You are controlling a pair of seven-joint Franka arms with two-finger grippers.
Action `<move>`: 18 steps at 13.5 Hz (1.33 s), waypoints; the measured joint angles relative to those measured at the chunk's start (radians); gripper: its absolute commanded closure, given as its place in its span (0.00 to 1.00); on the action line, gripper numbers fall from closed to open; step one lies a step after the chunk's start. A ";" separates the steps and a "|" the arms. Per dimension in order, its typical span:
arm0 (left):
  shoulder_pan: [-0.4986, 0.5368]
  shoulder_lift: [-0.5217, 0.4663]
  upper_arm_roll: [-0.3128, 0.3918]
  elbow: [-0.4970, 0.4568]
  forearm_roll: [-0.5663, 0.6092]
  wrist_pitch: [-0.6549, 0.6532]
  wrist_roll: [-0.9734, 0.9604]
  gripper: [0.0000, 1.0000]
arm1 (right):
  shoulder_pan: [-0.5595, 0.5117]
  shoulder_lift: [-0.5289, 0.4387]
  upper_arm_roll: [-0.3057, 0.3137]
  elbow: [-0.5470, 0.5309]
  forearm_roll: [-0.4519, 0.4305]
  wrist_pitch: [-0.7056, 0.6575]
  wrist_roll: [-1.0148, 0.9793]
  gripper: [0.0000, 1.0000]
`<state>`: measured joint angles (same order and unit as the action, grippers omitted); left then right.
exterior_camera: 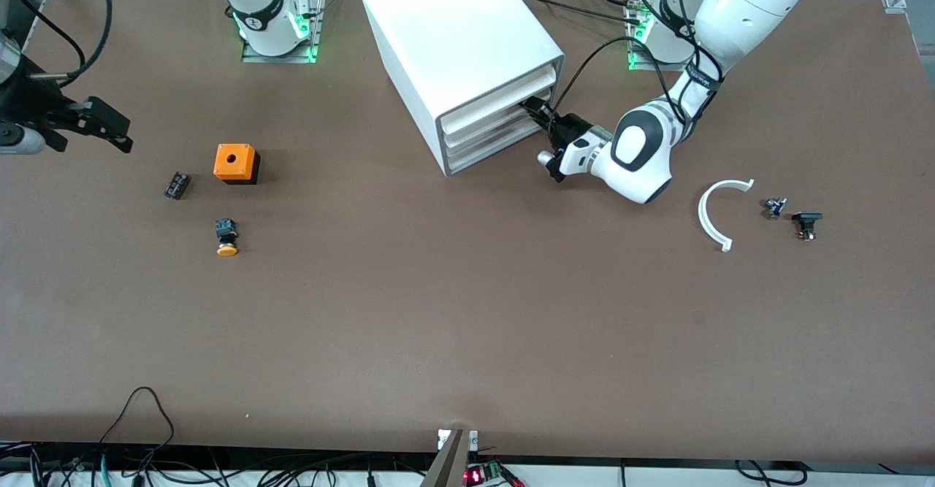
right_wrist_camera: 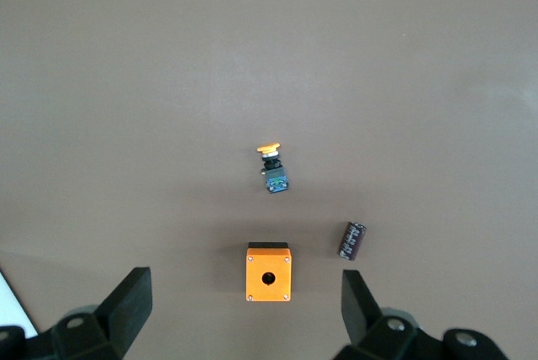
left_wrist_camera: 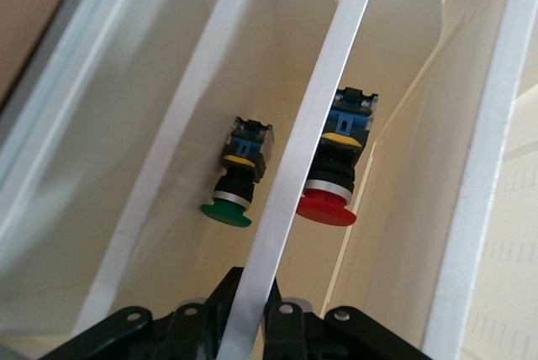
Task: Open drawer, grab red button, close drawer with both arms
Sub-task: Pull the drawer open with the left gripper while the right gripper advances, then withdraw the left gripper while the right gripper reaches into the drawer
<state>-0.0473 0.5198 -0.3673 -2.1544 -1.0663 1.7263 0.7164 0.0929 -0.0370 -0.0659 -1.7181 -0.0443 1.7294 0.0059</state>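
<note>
The white cabinet [exterior_camera: 453, 27] stands at the middle of the table's robot side, with its stacked drawers facing the left arm's end. My left gripper [exterior_camera: 537, 113] is at the front of an upper drawer [exterior_camera: 497, 107]. In the left wrist view my left gripper [left_wrist_camera: 252, 297] is shut on that drawer's thin white front rim [left_wrist_camera: 328, 116]. The red-capped button [left_wrist_camera: 329, 183] lies inside on one side of the rim. A green-capped button [left_wrist_camera: 235, 179] lies on its other side. My right gripper [exterior_camera: 109, 129] is open and empty in the air over the right arm's end of the table; it also shows in the right wrist view [right_wrist_camera: 244, 288].
An orange box with a hole [exterior_camera: 236, 163], a black cylinder [exterior_camera: 177, 185] and a yellow-capped button [exterior_camera: 226, 237] lie near the right arm's end. A white curved piece [exterior_camera: 712, 213] and two small black parts [exterior_camera: 774, 207] [exterior_camera: 806, 223] lie near the left arm's end.
</note>
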 measured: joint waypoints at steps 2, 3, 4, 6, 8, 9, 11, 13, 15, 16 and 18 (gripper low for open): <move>0.017 -0.013 0.037 0.006 0.000 -0.005 0.011 1.00 | 0.031 0.033 0.001 0.002 0.001 0.008 0.000 0.00; 0.022 -0.020 0.069 0.016 0.000 -0.006 0.015 1.00 | 0.048 0.057 0.001 0.007 0.001 0.017 0.001 0.00; 0.025 -0.027 0.104 0.030 0.000 -0.003 0.016 1.00 | 0.062 0.085 0.001 0.020 0.001 0.025 0.001 0.00; 0.033 -0.032 0.161 0.065 0.000 0.014 0.016 1.00 | 0.076 0.141 0.001 0.059 0.001 0.026 0.001 0.00; 0.048 -0.032 0.181 0.091 0.000 0.028 0.016 0.70 | 0.078 0.163 0.001 0.079 0.001 0.026 0.000 0.00; 0.051 -0.032 0.186 0.098 0.000 0.033 0.015 0.06 | 0.080 0.165 0.001 0.082 0.001 0.026 -0.001 0.00; 0.051 -0.032 0.188 0.101 0.000 0.077 0.006 0.00 | 0.086 0.164 0.001 0.086 0.007 0.026 -0.001 0.00; 0.051 -0.034 0.192 0.108 0.000 0.106 0.006 0.00 | 0.107 0.165 0.002 0.091 0.025 0.026 -0.001 0.00; 0.055 -0.050 0.195 0.124 0.029 0.160 0.009 0.00 | 0.149 0.169 0.005 0.102 0.028 0.027 -0.001 0.00; 0.057 -0.064 0.195 0.141 0.081 0.189 0.009 0.00 | 0.173 0.177 0.006 0.110 0.028 0.027 -0.001 0.00; 0.068 -0.106 0.196 0.176 0.177 0.265 0.004 0.00 | 0.225 0.210 0.007 0.138 0.030 0.041 0.000 0.00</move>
<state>0.0204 0.4136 -0.1717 -1.9786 -0.8892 1.9912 0.7209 0.3183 0.1728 -0.0585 -1.5803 -0.0139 1.7700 0.0054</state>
